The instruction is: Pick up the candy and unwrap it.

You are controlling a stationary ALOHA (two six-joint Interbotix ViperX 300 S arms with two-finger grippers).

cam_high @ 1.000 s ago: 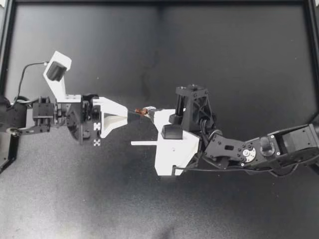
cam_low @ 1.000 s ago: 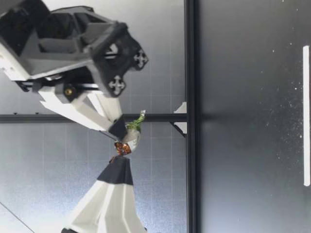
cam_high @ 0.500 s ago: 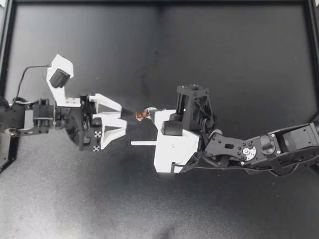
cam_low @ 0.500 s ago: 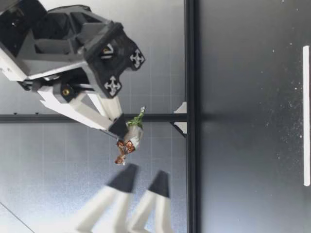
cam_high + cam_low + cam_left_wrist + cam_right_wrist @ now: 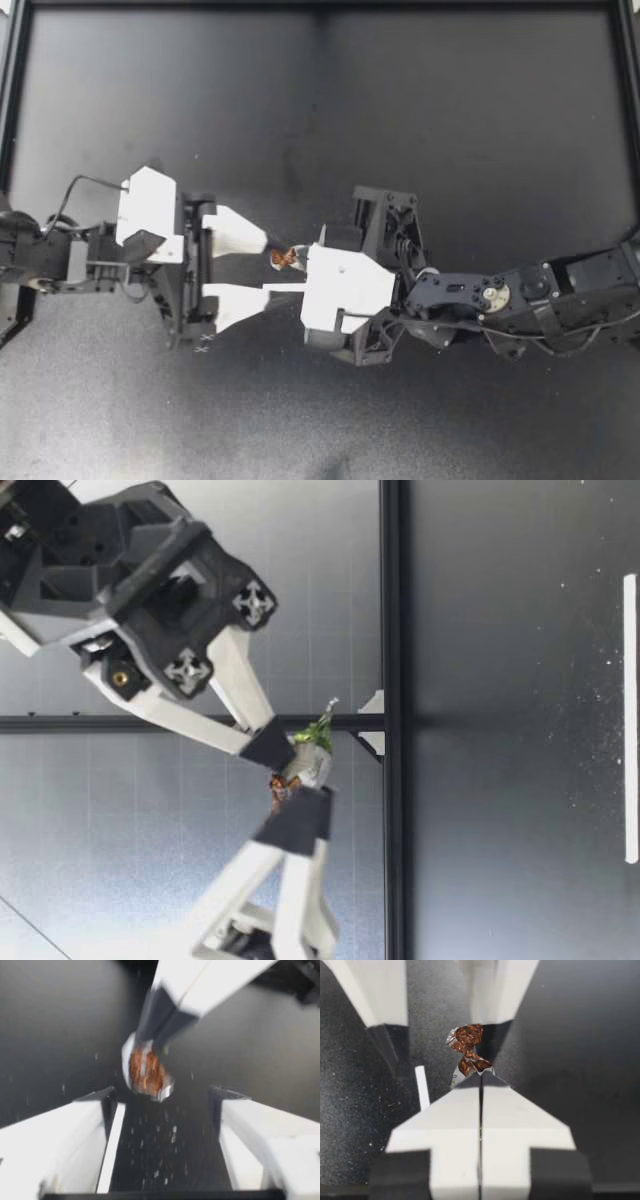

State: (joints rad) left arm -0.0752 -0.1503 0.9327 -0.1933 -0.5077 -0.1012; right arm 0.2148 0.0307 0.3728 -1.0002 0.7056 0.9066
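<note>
Two fingers of my right gripper (image 5: 300, 259) are clenched on the candy (image 5: 284, 258), holding it above the table (image 5: 450, 120) at the centre of the top view. My left gripper (image 5: 268, 267) is released, with its fingers (image 5: 240, 232) spread on either side of the candy.

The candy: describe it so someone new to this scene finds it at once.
Above the middle of the black table, my right gripper is shut on the candy, which sits just ahead of my open left gripper. It is a small crumpled lump of coppery-brown foil with a green tail, the only coloured thing among black and white parts.
</note>
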